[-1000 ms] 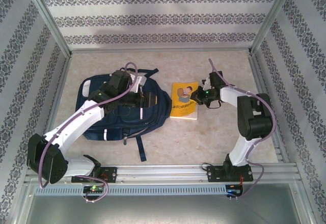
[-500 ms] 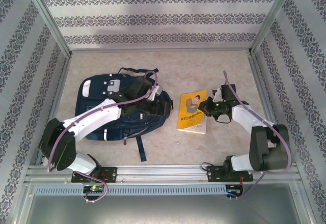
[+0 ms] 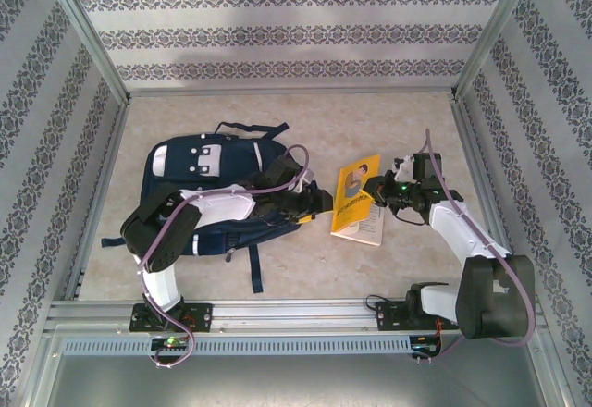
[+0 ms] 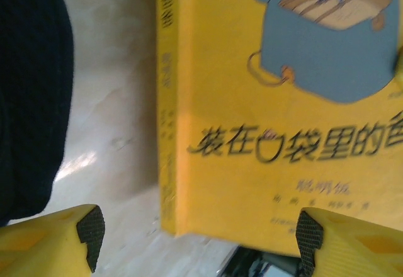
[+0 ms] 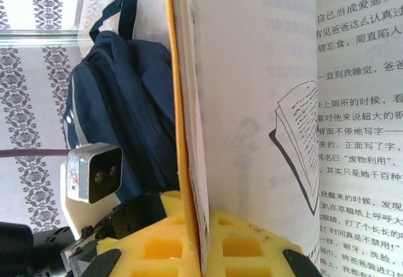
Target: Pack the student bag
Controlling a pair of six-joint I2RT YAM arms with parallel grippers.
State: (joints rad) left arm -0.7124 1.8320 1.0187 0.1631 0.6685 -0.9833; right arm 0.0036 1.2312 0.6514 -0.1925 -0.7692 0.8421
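The student bag [image 3: 245,157] lies flat on the worktop [image 3: 388,120], its grey-white patches facing up and its dark straps trailing off the near edge toward the arm bases. The left arm reaches across the bag's near half. The left end effector [image 3: 316,202] sits just past the bag's right side, released, with its yellow fingers [image 4: 69,242] spread wide and nothing between them. In the left wrist view, the dark fabric of the bag fills the left edge. Just to the right of it, across a strip of bare worktop, is the spine and yellow cover of a book [image 3: 354,185]; the book's near corner sits ahead of the open jaws. The book lies to the right of the bag, close to it but not touching. Its far-right part is raised off the worktop, and white pages show underneath. The right end effector [image 3: 377,190] is on the side of the book away from the bag, clenched on the cover edge along with a few leaves. Its wrist view shows the cover pinched edge-on between the yellow pads [image 5: 245,245], a printed page open to the right, and the bag beyond to the left.
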